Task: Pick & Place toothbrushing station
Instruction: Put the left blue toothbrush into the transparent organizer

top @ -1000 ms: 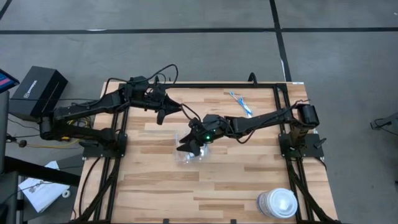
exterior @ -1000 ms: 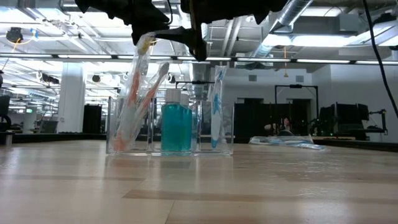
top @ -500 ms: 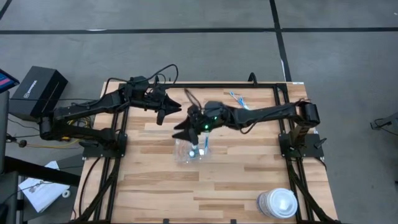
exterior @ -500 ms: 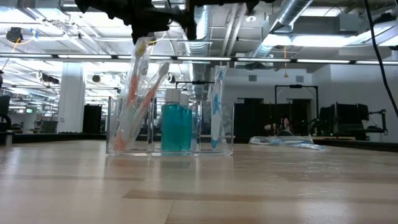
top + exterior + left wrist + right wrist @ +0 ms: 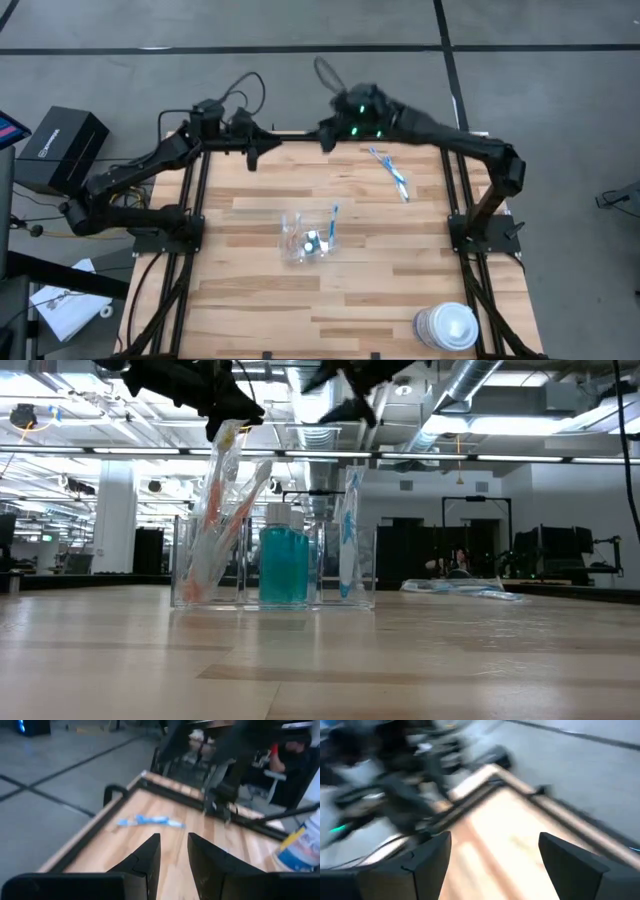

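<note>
Lying diagonally in the upper right of the high view, the loose toothbrush (image 5: 388, 171) sits just below the right gripper (image 5: 328, 137), jaws wide apart; the left gripper (image 5: 252, 155), jaws narrowly parted and empty, is farther.

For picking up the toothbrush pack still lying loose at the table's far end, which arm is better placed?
Probably the right. The right gripper hangs open at the far edge, close to the loose toothbrush pack. The left gripper is empty but farther away, on the other side.
</note>
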Tool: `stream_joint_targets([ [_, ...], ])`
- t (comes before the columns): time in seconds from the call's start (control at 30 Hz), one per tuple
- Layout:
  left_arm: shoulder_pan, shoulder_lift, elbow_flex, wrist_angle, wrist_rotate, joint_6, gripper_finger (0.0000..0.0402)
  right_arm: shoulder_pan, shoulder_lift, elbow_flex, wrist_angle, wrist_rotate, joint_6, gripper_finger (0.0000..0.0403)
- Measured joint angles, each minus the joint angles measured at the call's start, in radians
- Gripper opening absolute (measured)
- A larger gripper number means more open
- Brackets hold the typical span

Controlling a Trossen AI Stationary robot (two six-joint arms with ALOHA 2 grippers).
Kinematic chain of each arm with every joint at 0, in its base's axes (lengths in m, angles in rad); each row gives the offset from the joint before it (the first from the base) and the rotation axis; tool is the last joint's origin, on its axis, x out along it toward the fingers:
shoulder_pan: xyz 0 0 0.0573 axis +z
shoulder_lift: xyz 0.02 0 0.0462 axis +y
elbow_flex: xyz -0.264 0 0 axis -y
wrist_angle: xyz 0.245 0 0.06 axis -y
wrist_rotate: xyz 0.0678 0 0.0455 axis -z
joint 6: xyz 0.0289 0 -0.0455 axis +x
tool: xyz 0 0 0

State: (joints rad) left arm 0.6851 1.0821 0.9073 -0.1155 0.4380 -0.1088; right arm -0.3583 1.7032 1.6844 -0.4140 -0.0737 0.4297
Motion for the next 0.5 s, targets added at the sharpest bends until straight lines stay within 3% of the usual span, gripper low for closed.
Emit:
stream_joint_targets([
  [0.13, 0.061, 0.001, 0.000, 0.052, 0.059, -0.005, 0.0092, -0.101, 0.003, 0.080, -0.238, 0.050, -0.011, 0.0290],
  [0.37, 0.110, 0.005, 0.000, 0.060, 0.074, -0.007, 0.0092, -0.229, 0.004, 0.095, -0.590, 0.125, -0.022, 0.0290],
  [0.5, 0.115, 0.005, 0.000, 0.066, 0.074, -0.010, 0.0092, -0.295, 0.023, 0.042, -0.639, 0.179, -0.026, 0.0290],
])
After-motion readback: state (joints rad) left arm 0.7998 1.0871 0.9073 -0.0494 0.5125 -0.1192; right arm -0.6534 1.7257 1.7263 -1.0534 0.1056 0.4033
